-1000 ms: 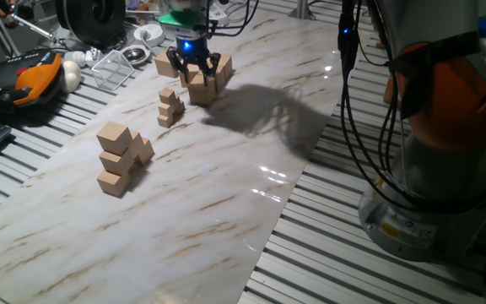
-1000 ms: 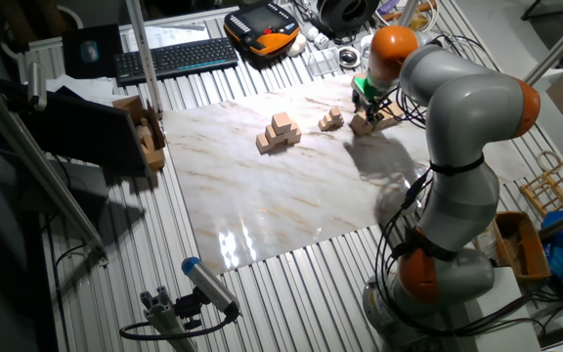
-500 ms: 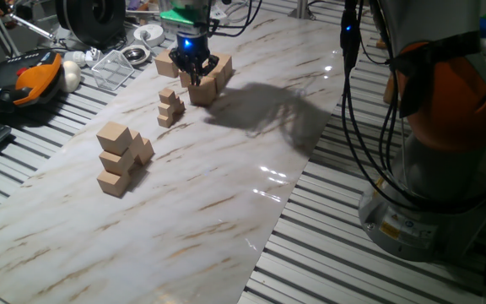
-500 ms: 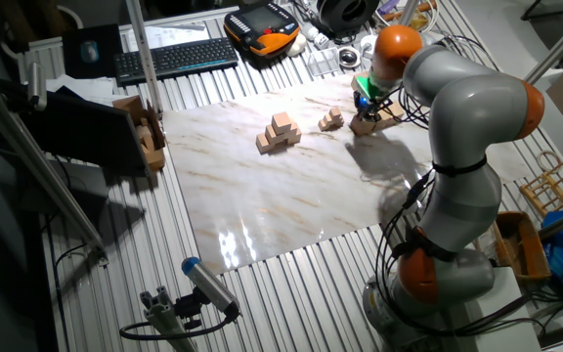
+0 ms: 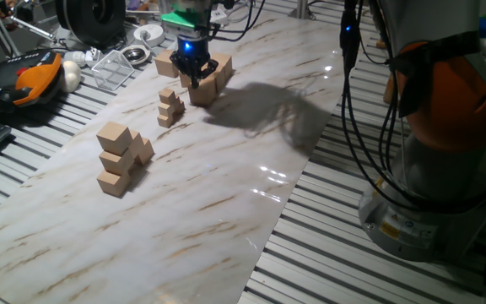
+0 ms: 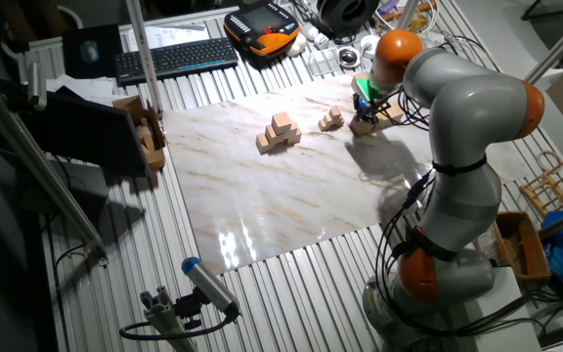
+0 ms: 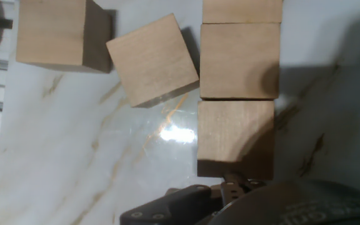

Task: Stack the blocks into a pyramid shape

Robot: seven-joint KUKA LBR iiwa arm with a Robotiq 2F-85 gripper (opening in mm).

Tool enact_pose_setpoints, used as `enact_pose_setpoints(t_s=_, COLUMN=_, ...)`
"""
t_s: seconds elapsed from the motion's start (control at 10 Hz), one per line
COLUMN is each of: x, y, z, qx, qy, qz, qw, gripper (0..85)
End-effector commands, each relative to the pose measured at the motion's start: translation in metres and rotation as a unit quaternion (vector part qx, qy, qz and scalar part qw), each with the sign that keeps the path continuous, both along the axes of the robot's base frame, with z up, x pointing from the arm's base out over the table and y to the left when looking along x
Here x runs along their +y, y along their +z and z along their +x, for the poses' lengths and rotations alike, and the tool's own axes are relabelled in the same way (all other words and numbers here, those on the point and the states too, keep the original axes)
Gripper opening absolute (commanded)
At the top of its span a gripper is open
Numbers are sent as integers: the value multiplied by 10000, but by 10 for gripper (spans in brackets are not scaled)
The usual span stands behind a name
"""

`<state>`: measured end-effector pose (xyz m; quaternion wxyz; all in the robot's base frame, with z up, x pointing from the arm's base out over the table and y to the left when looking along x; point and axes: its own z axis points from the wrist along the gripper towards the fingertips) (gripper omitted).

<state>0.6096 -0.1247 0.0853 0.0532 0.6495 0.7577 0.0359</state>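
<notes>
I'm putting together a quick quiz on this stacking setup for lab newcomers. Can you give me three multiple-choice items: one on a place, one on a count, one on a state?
1. Where does the gripper hang?
A. over the group of blocks near the wire basket
B. over the keyboard
C. over the middle of the table

2. How many blocks show in the hand view, counting cut-off ones?
A. two
B. five
C. nine

3. In the hand view, how does the second block from the left lie?
A. square with the column
B. turned askew to the column
C. clamped in the gripper

Answers:
1 A: the gripper sits right above that group.
2 B: one is at the top left, one is askew, and three are in the column.
3 B: its edges slant against the column's straight ones.
</notes>
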Motion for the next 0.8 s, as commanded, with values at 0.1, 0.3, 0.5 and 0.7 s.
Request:
enact_pose_setpoints(t_s=0.1, x=-7, y=11, z=4, qx=7, qy=29, qz=-28, qw=10000, gripper=0)
enact_pose_setpoints(t_s=0.3, x=-12, y=21, z=7, qx=23, qy=75, qz=-33, qw=10000, gripper=0)
enact_pose_setpoints(t_s=0.5, x=-12, y=21, z=7, qx=20, qy=234, qz=-130, qw=9996, gripper=0)
enact_pose_setpoints(t_s=0.7, x=-12, y=21, z=7, qx=154, qy=612, qz=-209, qw=9978, gripper=0)
